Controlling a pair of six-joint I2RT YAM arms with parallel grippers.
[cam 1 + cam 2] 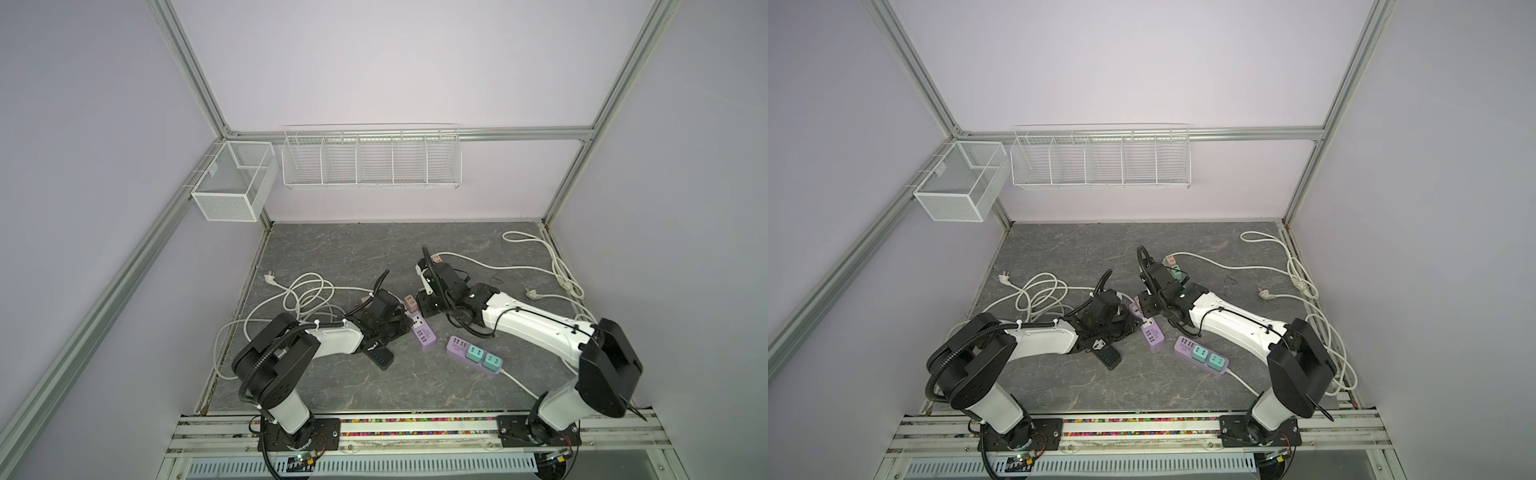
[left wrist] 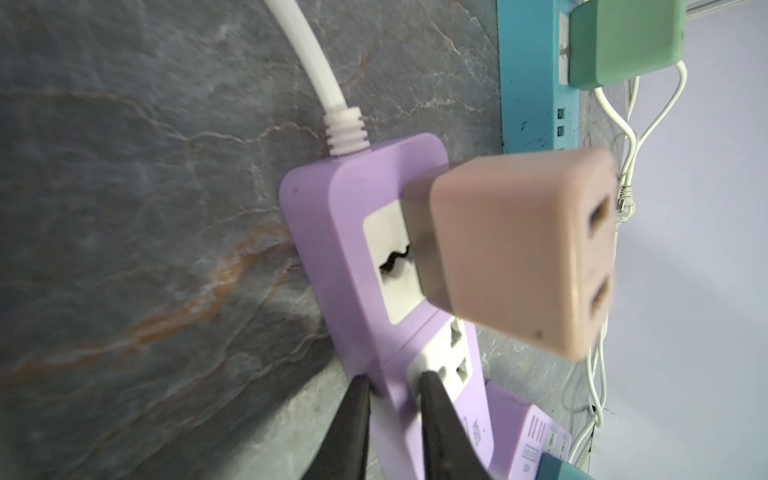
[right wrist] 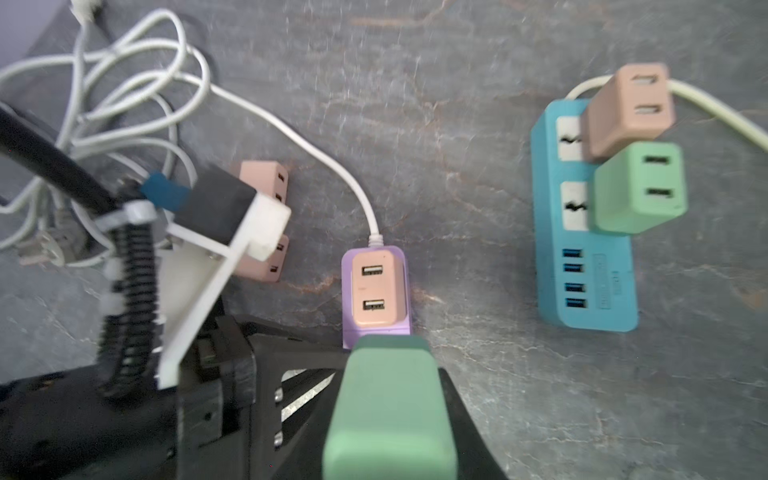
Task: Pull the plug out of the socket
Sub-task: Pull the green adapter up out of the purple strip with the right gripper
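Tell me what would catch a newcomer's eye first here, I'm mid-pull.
The green plug sits at the bottom centre of the right wrist view, clamped in the right tool. In the left wrist view the left tool pinches the edge of the purple strip, where a pink plug sits in the socket nearest the cord. A blue strip nearby carries two more plugs.

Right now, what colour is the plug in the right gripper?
Green plug; clearest in the right wrist view.
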